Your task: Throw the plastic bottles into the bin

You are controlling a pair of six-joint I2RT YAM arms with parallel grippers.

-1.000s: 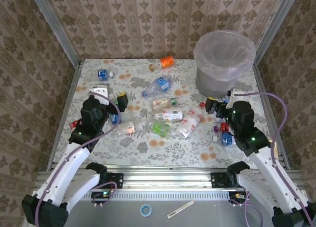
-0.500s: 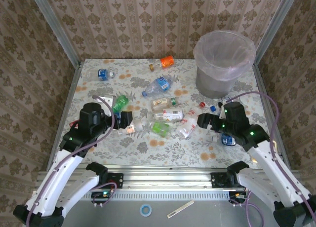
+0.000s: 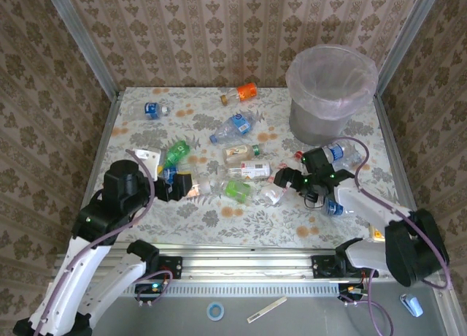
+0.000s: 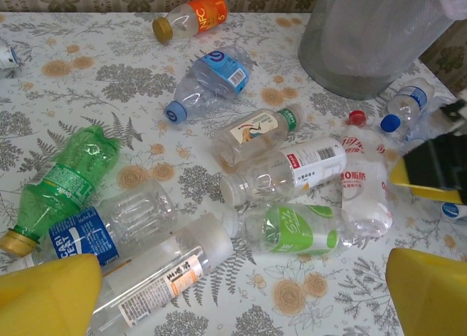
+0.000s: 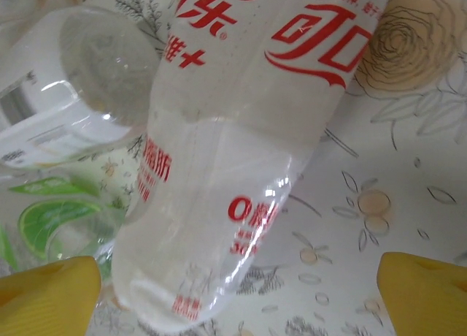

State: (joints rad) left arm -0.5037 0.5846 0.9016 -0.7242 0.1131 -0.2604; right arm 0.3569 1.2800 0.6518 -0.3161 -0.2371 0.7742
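Top view: bin (image 3: 315, 123) at upper right of the table (image 3: 219, 220); plastic bottles (image 3: 239, 155) clustered at frame centre, lower left of the bin (two more lie along the far edge, upper left and upper centre)

I see a flower-patterned tabletop (image 3: 248, 223) walled by damask wallpaper (image 3: 197, 29); on the grey ledge (image 3: 306, 315) in front lie a blue tape ring (image 3: 214, 311) and a pale strip (image 3: 267, 310).

Lab test booth, wallpapered walls (image 3: 219, 29), aluminium frame (image 3: 86, 44)
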